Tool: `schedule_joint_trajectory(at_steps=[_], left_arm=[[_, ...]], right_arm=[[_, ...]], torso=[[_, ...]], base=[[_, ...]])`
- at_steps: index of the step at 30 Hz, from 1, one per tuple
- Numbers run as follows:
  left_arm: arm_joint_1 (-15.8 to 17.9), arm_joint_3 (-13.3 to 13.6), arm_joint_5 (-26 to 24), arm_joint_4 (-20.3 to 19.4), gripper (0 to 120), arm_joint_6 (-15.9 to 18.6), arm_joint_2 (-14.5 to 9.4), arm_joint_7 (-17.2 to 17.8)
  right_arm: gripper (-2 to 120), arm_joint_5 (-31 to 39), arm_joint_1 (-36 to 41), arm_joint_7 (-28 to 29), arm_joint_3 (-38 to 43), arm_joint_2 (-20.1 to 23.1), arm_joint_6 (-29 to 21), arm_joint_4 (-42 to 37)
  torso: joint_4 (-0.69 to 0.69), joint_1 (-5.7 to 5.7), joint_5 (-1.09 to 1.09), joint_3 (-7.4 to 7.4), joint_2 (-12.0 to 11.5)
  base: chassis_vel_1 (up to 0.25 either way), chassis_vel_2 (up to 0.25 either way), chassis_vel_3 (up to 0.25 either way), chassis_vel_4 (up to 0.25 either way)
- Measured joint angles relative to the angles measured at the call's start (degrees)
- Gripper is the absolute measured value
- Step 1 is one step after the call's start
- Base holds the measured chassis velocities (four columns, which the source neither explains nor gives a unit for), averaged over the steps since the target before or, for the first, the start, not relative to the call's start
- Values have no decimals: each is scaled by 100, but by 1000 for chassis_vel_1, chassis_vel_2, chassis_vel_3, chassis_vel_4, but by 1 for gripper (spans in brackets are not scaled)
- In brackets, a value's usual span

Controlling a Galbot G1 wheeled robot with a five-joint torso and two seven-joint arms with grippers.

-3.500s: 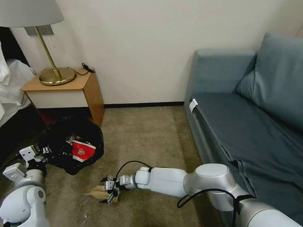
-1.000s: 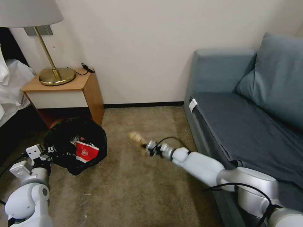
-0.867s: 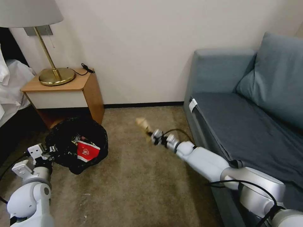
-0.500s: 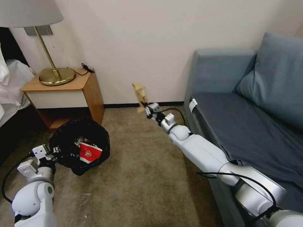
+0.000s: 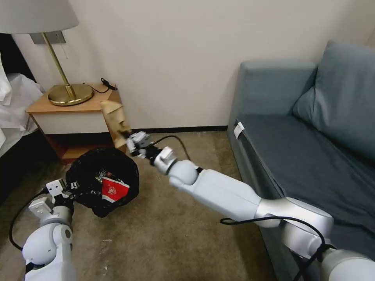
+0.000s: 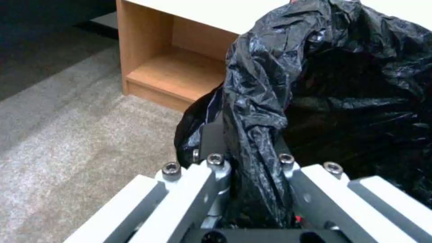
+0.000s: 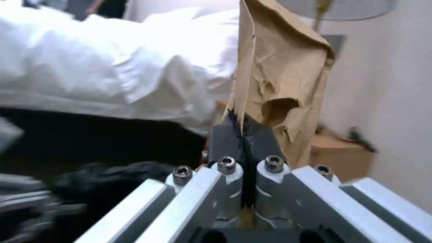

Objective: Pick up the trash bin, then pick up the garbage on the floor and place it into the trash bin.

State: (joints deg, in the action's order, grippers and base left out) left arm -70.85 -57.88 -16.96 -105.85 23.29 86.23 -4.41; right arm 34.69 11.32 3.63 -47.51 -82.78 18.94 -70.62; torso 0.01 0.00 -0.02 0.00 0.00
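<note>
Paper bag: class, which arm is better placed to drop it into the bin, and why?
Right. The right gripper is shut on the paper bag, held up beside the bin's far rim. The left gripper is occupied, clamping the bin by its bag-lined rim.

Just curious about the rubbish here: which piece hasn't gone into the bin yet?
The crumpled tan paper bag, pinched in the right end effector above the trash bin. The red-and-white paper cup already lies inside.
</note>
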Motion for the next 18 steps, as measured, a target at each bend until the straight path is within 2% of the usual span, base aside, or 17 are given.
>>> schedule_joint_trajectory(at_steps=[7,18], left_arm=[[7,1,4,11,4,-14,3,-2],[21,-2,0,-6,4,-15,2,-5]], right_arm=[[0,-55,88,-11,-446,-140,28,186],[1,-219,307,-59,-644,-93,76,282]], torso=[[-1,0,1,0,0],[-1,0,1,0,0]], base=[[0,0,0,0],[0,0,0,0]])
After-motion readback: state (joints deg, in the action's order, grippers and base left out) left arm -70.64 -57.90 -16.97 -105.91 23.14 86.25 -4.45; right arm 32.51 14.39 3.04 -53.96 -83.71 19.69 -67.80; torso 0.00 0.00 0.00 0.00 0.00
